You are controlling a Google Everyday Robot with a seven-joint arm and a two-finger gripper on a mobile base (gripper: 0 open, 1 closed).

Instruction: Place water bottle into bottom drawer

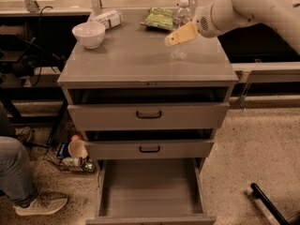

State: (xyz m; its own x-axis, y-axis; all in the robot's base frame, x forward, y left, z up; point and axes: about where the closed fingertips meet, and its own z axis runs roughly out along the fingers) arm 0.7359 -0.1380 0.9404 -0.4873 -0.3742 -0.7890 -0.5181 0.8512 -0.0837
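The water bottle (182,15), clear with a white cap, stands upright on the right of the grey cabinet top (131,55). My gripper (174,38), yellowish at its tip on a white arm coming in from the upper right, sits level with the bottle's middle. It overlaps the bottle's front left side and hides part of its body. The bottom drawer (150,186) is pulled out, and its flat grey floor is bare.
A white bowl (89,33), a white packet (108,18) and a green snack bag (159,18) lie on the cabinet top. Two upper drawers with black handles (149,114) stand slightly ajar. A person's leg and shoe (33,198) are lower left, clutter (75,154) beside the cabinet, a black bar (267,203) lower right.
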